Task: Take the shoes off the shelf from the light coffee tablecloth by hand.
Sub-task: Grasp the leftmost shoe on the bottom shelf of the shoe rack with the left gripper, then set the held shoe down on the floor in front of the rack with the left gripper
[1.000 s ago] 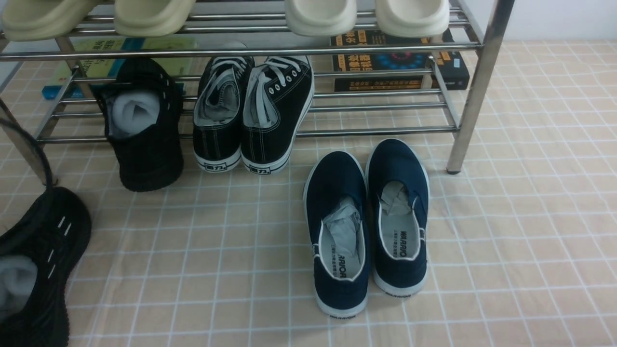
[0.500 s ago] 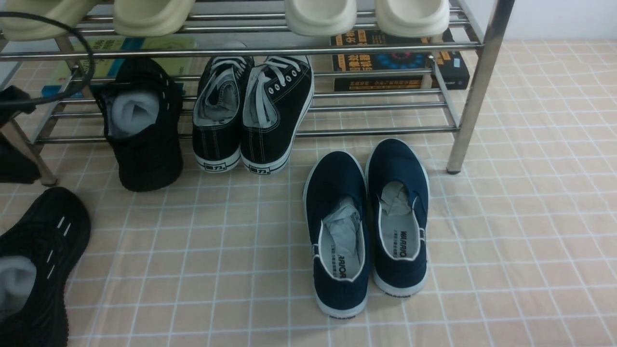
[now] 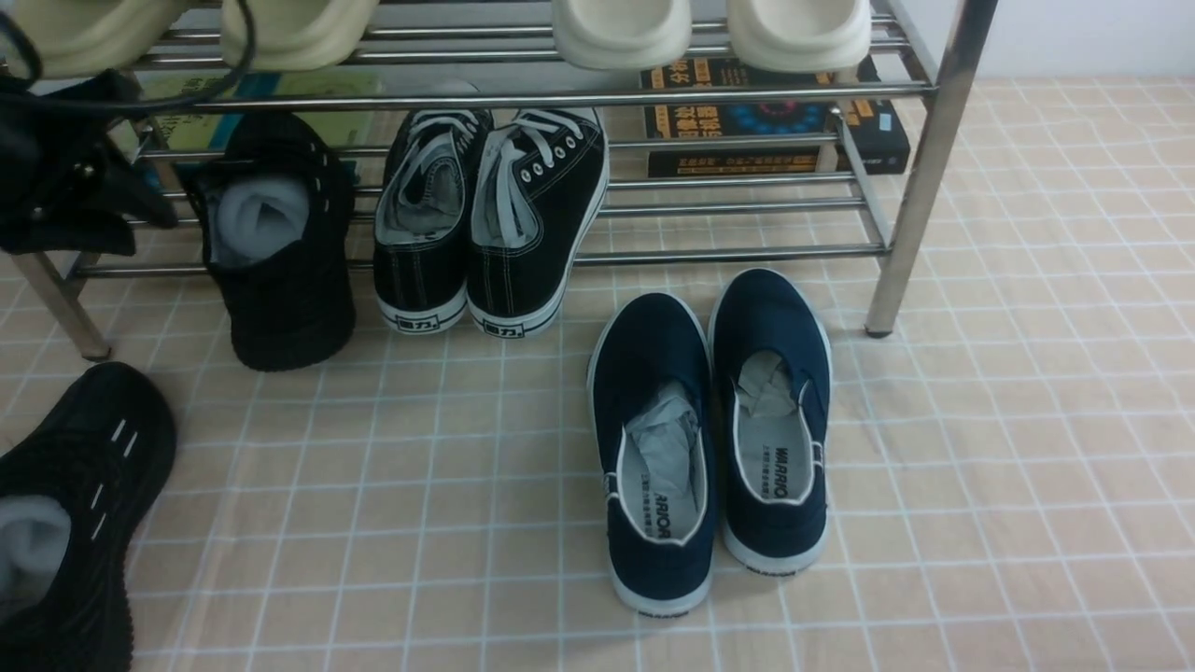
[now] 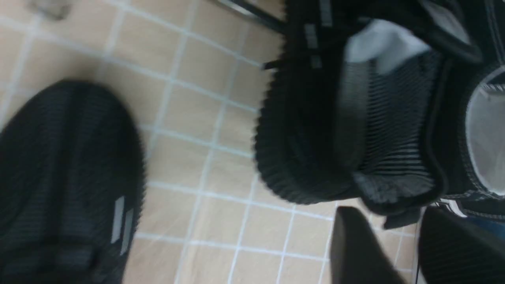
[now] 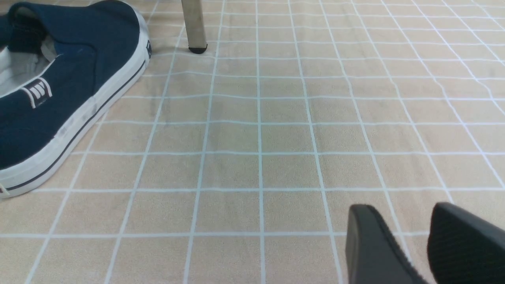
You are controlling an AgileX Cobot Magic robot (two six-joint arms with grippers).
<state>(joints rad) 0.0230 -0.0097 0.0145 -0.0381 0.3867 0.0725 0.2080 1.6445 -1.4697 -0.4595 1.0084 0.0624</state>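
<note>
The light coffee tablecloth covers the counter, and the steel-tube shelf stands at its far side. One black knit sneaker sits at the left end of the lower tier, heel jutting past the front bar, just beside the black canvas lace-ups. Its mate lies on the cloth at the near left, off the shelf. The left gripper hovers near the shelved sneaker's heel, jaws apart and empty. The right gripper hangs low over bare cloth, jaws parted, holding nothing.
</note>
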